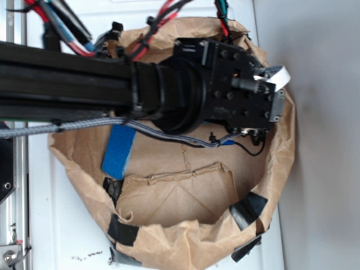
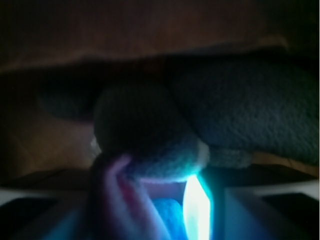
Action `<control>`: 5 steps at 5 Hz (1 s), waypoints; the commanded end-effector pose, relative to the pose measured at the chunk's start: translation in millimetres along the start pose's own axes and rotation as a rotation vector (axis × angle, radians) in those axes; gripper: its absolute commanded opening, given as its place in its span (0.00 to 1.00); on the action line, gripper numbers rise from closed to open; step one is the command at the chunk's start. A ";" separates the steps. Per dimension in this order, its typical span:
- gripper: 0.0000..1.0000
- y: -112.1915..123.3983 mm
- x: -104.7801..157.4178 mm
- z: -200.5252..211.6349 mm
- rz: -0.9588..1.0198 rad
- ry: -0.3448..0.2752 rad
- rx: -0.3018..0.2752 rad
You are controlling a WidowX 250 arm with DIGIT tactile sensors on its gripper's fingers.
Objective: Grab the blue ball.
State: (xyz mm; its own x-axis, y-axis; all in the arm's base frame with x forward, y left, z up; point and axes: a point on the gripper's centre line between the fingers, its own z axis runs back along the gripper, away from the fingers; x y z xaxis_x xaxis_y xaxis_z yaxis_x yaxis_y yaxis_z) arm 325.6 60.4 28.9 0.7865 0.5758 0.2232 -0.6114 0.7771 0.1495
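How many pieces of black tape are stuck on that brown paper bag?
6 that I can see on the paper bag: one on the inner left wall, one at lower left, one at right, two at the bottom edge, one at the top left rim. The arm may hide more.

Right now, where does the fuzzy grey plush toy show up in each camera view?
Exterior: not in view; the black robot arm covers much of the inside of the crumpled brown paper bag.
Wrist: the fuzzy grey plush toy fills the centre and right, dim and blurred.
Shared landmark: the crumpled brown paper bag, which shows as the dark brown band along the top of the wrist view.
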 end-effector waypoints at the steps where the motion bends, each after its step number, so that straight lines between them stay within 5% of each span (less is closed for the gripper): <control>1: 0.00 44.4 10.6 76.8 -0.070 0.046 -0.199; 3: 0.00 69.9 7.9 108.8 -0.168 0.057 -0.299; 4: 0.00 69.4 5.1 107.6 -0.229 0.001 -0.317; 5: 0.00 62.4 0.2 106.2 -0.277 -0.035 -0.241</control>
